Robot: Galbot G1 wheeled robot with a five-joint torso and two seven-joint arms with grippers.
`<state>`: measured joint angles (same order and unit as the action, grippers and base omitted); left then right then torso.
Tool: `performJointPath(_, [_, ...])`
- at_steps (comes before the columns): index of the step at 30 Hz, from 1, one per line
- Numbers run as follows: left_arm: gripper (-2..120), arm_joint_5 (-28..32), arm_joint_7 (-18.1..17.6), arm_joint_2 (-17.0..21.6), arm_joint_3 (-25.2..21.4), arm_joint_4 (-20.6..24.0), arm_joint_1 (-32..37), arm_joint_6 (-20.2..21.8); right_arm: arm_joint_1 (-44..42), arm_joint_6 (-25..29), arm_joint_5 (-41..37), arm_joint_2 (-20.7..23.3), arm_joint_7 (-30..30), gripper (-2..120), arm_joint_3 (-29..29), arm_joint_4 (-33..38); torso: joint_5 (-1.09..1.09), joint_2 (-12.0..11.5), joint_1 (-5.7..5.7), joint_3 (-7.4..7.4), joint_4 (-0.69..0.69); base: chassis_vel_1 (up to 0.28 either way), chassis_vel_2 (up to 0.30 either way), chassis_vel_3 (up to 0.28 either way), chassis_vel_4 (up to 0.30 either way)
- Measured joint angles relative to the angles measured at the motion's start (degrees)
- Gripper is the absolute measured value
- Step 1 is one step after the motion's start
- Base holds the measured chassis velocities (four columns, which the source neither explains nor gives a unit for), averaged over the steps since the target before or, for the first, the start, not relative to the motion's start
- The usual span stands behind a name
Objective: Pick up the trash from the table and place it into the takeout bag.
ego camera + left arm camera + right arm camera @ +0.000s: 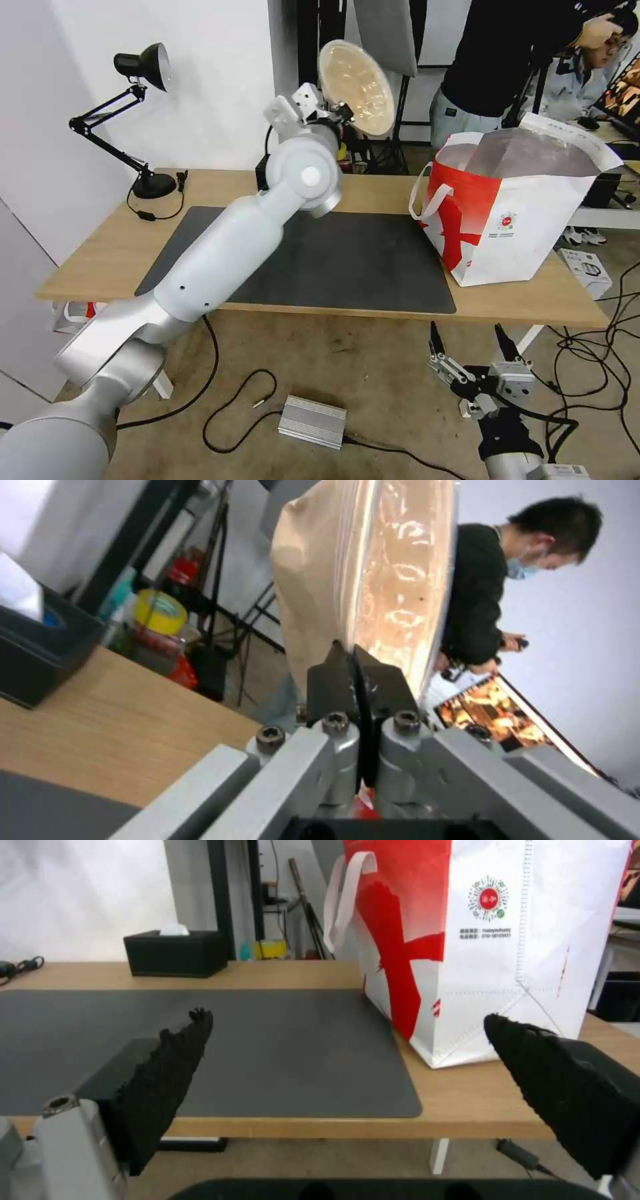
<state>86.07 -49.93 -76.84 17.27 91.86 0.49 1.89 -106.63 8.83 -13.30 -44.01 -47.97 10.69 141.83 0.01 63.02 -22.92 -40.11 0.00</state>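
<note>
The left tool (343,110) is holding the shallow beige bowl (357,87) high above the back of the bench (100,260), its fingers (340,680) clamped together on the rim so the bowl is hanging on edge. This looks like the carry step: the bowl is sitting well left of the takeout bag (527,220), so next it needs moving over the open foil-lined mouth before release. The right tool (470,347) is waiting out in front of the bench's front edge, fingers spread apart.
</note>
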Motion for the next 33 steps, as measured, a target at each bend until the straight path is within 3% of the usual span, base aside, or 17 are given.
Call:
performJointPath(22, [0, 0.06, 3.49, -12.93, 5.97, -13.22, -8.05, -0.11, 0.00, 0.00, 0.00, 0.00, 0.00, 100, 0.00, 0.00, 0.01, 0.00, 0.00, 0.00, -0.01, 0.000, 0.000, 0.000, 0.000])
performJointPath(33, [0, -0.18, 4.81, -14.64, 9.48, -16.45, -9.52, -0.61, 0.00, 0.00, 0.00, 0.00, 0.00, 100, 0.00, 0.00, 0.00, 0.00, 0.00, 0.00, 0.00, 0.000, 0.000, 0.000, 0.000])
